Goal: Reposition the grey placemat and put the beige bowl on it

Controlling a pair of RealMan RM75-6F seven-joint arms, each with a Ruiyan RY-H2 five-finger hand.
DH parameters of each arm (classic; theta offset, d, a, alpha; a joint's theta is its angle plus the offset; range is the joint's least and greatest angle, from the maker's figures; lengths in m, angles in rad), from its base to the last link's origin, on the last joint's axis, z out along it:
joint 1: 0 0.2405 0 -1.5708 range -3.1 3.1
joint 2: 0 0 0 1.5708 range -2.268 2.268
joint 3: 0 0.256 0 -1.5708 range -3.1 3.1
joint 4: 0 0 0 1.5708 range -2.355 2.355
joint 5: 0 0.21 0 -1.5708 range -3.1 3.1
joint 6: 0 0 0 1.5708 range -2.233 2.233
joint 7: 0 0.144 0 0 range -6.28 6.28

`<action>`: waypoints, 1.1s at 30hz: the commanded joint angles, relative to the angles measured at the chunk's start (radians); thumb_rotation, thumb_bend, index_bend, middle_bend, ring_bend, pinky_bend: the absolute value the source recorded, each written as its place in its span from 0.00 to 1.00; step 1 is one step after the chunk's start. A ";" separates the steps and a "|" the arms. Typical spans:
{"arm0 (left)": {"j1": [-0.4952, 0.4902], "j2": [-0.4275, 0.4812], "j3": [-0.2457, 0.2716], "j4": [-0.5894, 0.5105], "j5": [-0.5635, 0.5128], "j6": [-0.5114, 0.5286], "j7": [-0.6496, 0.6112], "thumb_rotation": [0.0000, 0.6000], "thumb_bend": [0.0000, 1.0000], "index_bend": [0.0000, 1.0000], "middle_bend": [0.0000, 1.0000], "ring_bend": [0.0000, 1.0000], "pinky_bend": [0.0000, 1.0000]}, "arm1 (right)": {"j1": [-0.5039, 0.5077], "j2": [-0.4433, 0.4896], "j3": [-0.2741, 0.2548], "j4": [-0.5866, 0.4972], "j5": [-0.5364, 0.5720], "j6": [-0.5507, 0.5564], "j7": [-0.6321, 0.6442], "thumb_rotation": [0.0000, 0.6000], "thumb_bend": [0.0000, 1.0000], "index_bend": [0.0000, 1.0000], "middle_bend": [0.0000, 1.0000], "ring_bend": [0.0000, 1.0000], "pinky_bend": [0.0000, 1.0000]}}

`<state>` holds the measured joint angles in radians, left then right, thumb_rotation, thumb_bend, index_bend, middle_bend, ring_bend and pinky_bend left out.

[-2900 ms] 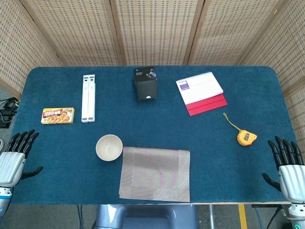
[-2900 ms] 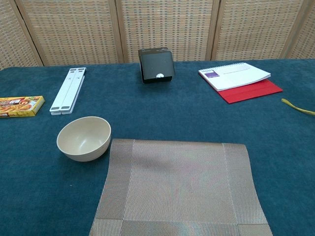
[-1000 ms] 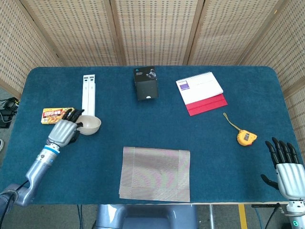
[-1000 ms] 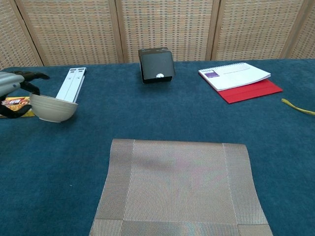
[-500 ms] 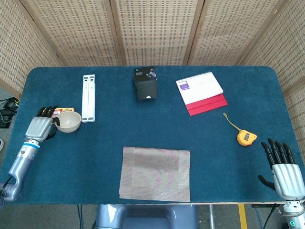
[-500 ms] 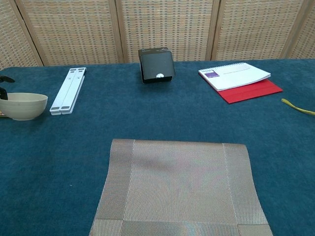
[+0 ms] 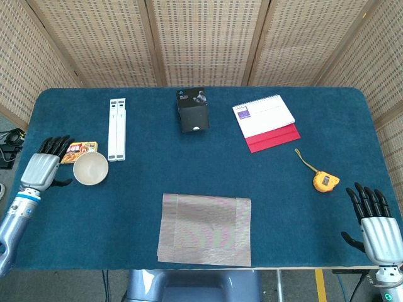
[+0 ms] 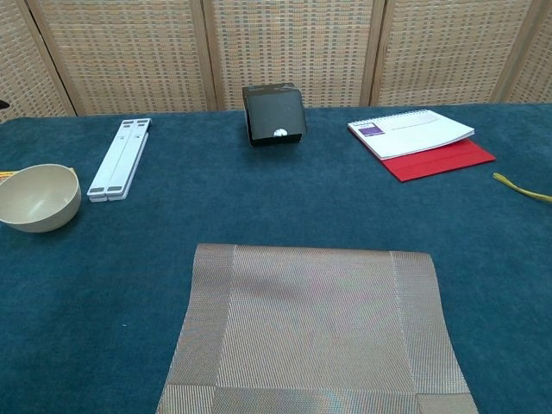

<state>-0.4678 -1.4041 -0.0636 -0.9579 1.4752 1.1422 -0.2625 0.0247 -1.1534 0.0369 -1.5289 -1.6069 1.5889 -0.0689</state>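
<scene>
A table (image 7: 352, 126) covered in deep blue, carpet-like cloth fills most of the scene, its far corners rounded. Behind its far edge stands a folding screen (image 7: 201, 38) of woven cane panels set in pale wooden frames, angled inward at the left and right ends. The same panels (image 8: 293, 47) close off the whole far side in the chest view. At the far left, dark cables (image 7: 7, 145) lie on a grey floor. A yellow floor stripe (image 7: 320, 286) shows past the near edge. The light is even and soft.
</scene>
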 commanded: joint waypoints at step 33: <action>-0.114 -0.059 0.294 -0.449 0.560 -0.024 0.350 1.00 0.03 0.37 0.00 0.00 0.00 | 0.021 -0.022 0.028 0.025 0.086 -0.065 -0.025 1.00 0.00 0.00 0.00 0.00 0.00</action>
<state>-0.5776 -1.4518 0.2236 -1.4152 2.0303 1.1218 0.0944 0.0452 -1.1747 0.0652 -1.5040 -1.5211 1.5240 -0.0935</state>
